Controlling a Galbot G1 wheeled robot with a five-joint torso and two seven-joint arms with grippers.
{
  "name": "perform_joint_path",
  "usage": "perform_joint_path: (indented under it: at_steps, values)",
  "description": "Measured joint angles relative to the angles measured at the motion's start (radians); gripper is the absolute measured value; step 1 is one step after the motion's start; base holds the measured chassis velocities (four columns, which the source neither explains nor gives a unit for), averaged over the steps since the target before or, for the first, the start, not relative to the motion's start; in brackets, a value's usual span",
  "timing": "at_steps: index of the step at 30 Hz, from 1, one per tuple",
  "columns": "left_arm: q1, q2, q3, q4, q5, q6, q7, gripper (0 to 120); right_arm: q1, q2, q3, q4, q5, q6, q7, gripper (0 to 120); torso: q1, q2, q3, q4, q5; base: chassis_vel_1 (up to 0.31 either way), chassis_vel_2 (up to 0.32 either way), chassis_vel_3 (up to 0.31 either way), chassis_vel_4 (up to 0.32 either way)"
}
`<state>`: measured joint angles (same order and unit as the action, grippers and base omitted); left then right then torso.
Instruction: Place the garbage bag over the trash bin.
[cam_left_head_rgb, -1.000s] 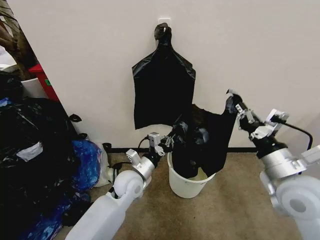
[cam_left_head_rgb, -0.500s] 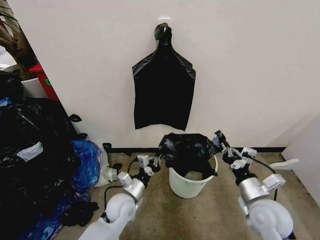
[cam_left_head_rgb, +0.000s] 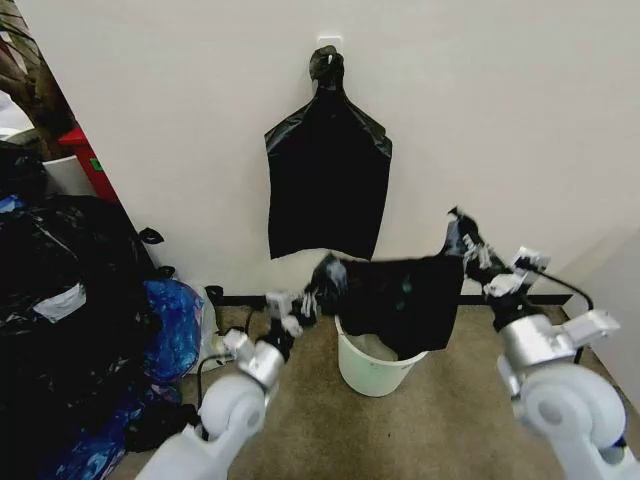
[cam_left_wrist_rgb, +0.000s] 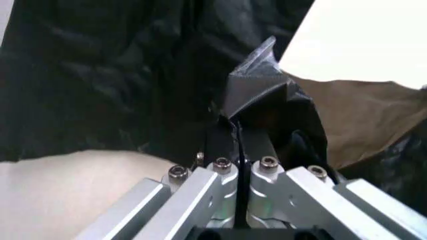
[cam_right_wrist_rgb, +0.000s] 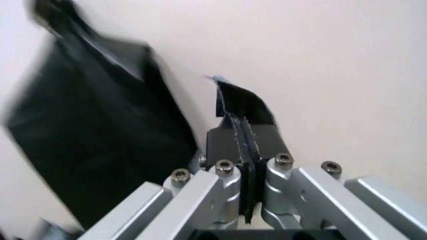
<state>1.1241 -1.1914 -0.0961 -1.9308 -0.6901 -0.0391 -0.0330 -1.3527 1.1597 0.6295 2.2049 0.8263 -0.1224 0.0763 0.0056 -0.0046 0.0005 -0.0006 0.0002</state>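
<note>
Above the round white plastic bin (cam_left_head_rgb: 378, 365), we hold a thin glossy black garbage bag (cam_left_head_rgb: 400, 300) stretched.
Our left gripper (cam_left_head_rgb: 312, 297) pinches its left edge with fingers pressed together; our right gripper (cam_left_head_rgb: 467, 243) pinches the raised right corner likewise.

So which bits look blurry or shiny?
Right wrist view: the flat knotted bunch of black bags on the wall is smeared, while the right gripper is sharp. Left wrist view: the thin glossy black garbage bag shows soft grey sheen. Head view: mostly sharp.
</note>
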Motion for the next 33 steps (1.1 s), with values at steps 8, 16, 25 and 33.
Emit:
perform_joint_path:
  at_steps: [8,16,25,33]
  values:
    - [0.011,-0.028,0.030,0.132,0.069,0.024,0.013,0,-0.038,0.112,-0.071,-0.271,-0.220,0.158,-0.097,0,0.000,0.000,0.000,0.0000,0.0001,0.000,0.000,0.000,0.000]
    - [0.026,-0.027,0.042,0.169,0.118,0.071,0.022,0,-0.053,0.131,-0.097,-0.276,-0.269,0.176,-0.110,0,0.000,0.000,0.000,0.0000,-0.0002,0.000,0.000,0.000,0.000]
    - [0.189,0.010,0.013,0.092,0.193,0.042,0.029,0,-0.221,0.067,-0.085,-0.139,-0.249,0.165,-0.117,0,0.000,0.000,0.000,0.0002,-0.0003,0.000,0.000,0.000,0.000]
    - [0.235,0.072,-0.016,-0.022,0.186,0.045,0.022,0,-0.360,0.013,-0.030,-0.094,-0.215,0.127,-0.105,0,0.000,0.000,0.000,-0.0001,0.0000,0.000,0.000,0.000,0.000]
